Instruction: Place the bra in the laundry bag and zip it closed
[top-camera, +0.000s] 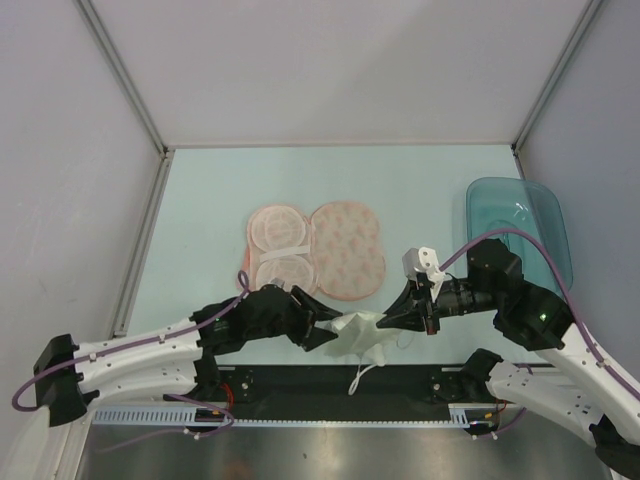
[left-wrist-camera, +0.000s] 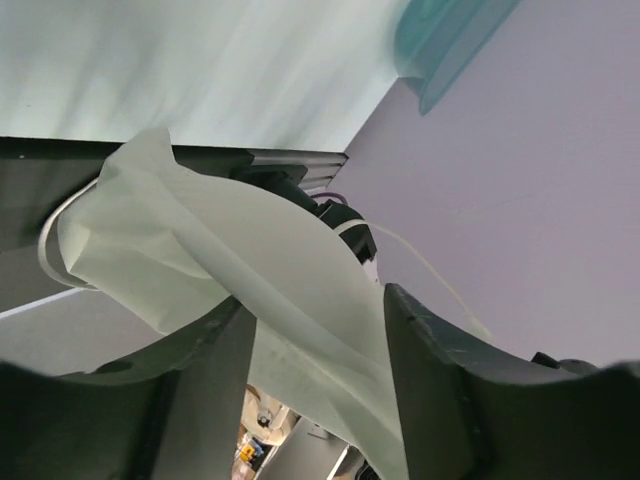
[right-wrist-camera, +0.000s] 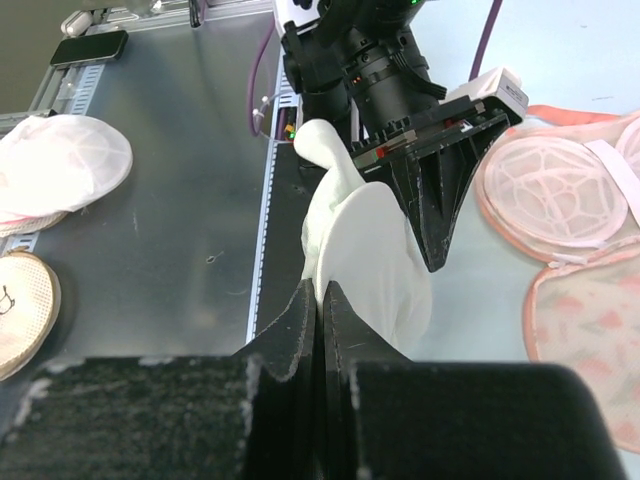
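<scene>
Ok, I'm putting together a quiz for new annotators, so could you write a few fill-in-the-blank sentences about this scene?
1. The left gripper and right gripper each pinch the bra, which is ____ in colour.
2. The laundry bag lies ____, with its mesh lining showing.
3. The teal tray sits on the ____ arm's side of the table.

Missing words: white; open; right.

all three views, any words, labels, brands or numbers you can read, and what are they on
No readable text in any view.
laundry bag: orange-red print is a pattern, not letters.
bra: plain white, no label showing.
tan disc, left edge of right wrist view: small dark mark, too small to read.
</scene>
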